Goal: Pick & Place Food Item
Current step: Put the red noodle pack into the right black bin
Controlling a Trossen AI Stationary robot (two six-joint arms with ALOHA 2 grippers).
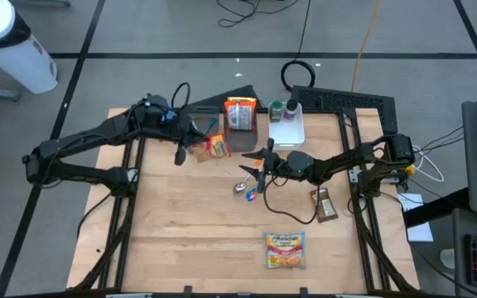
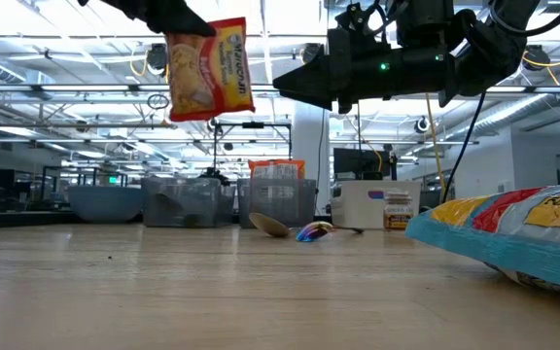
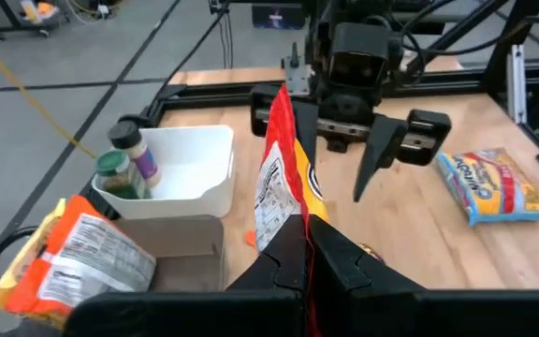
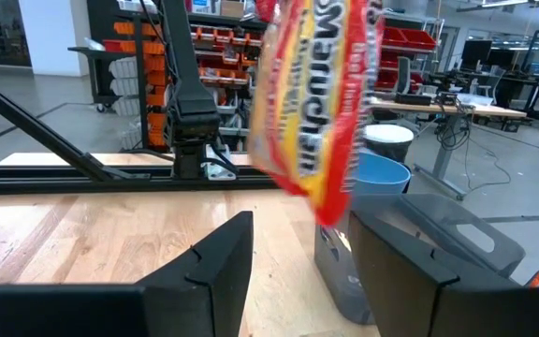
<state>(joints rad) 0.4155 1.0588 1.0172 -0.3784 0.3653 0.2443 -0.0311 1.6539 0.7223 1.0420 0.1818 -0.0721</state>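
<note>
Wooden counter [image 1: 197, 223]: left gripper [image 1: 190, 149], fingers clamped on a noodle packet [image 1: 214, 148] held aloft; right gripper [image 1: 259, 162] just right of it, fingers apart, empty.

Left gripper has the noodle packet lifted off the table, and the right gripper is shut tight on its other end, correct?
Not quite. The left gripper does hold the noodle packet off the table, but the right gripper is open and not touching it; the right wrist view shows the packet hanging beyond its spread fingers.
</note>
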